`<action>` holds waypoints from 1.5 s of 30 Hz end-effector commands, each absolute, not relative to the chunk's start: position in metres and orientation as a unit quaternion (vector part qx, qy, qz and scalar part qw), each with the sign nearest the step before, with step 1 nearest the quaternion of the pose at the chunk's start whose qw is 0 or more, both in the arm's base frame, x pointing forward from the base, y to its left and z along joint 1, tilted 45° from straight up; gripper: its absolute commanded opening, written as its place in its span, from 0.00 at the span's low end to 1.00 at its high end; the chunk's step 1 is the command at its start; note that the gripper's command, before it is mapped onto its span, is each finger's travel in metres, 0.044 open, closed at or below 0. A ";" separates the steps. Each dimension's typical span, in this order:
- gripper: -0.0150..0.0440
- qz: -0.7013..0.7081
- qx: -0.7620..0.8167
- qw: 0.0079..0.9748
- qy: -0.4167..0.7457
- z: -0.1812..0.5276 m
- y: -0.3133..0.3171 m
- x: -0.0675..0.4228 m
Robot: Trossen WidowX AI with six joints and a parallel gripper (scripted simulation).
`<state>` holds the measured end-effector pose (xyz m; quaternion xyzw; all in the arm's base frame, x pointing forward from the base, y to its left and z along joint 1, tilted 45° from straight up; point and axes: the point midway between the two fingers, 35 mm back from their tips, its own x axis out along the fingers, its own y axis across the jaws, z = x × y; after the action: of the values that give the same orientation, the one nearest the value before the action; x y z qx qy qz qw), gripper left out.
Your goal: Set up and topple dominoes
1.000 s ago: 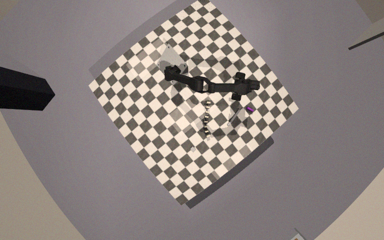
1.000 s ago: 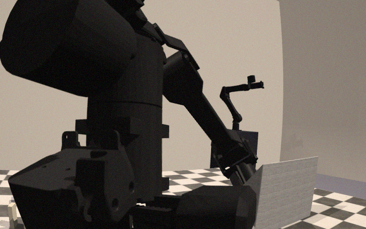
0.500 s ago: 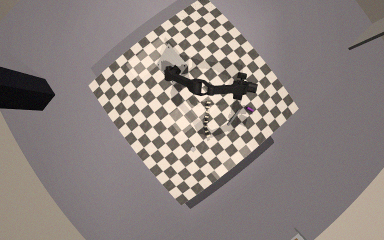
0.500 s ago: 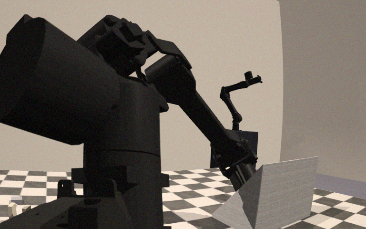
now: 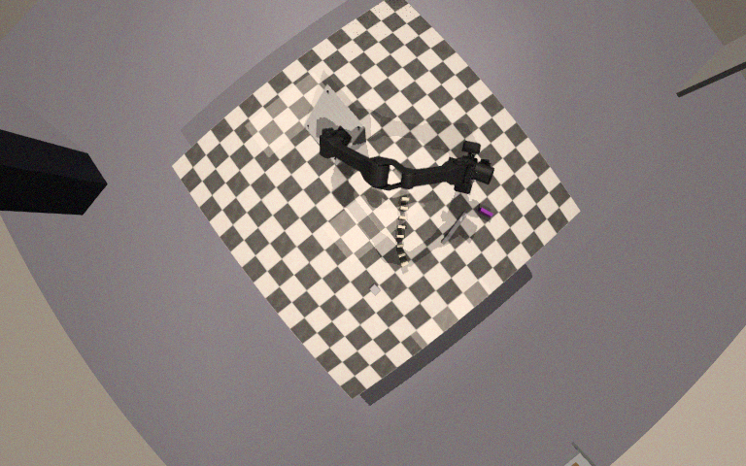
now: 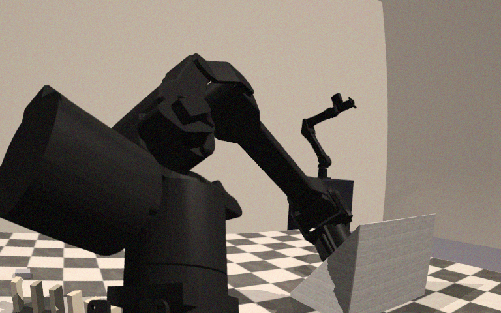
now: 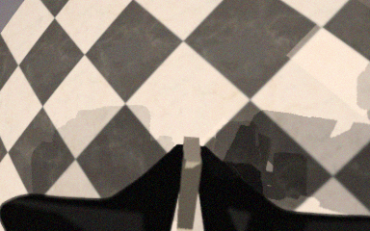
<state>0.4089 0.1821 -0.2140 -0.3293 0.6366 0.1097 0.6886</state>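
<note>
My gripper [image 7: 190,151] is shut on a thin pale domino [image 7: 189,183] that stands upright between the two black fingers in the wrist view, held above the checkered table [image 7: 183,91]. In the overhead view the gripper end of the arm [image 5: 477,171] hangs over the right part of the table [image 5: 308,307], right of the row. The row of standing dominoes [image 5: 402,230] [image 6: 40,295] runs in a slight curve below the arm's elbow. In the side view the bottom edge cuts off the gripper's fingers.
A small purple piece [image 5: 485,211] lies on the table just below the gripper. A small grey flat piece [image 5: 374,289] [image 6: 23,273] lies below the row. A grey wedge block [image 6: 376,265] [image 5: 332,107] stands by the arm's base. A dark box [image 5: 44,173] is off the table at left.
</note>
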 end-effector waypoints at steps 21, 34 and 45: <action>0.30 0.197 -0.300 0.768 0.531 -0.233 0.177 0.412; 0.30 0.236 -0.296 0.805 0.456 -0.227 0.171 0.407; 0.30 0.264 -0.301 0.832 0.385 -0.211 0.164 0.400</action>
<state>0.4011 0.1642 -0.2170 -0.2985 0.4032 0.2560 0.8263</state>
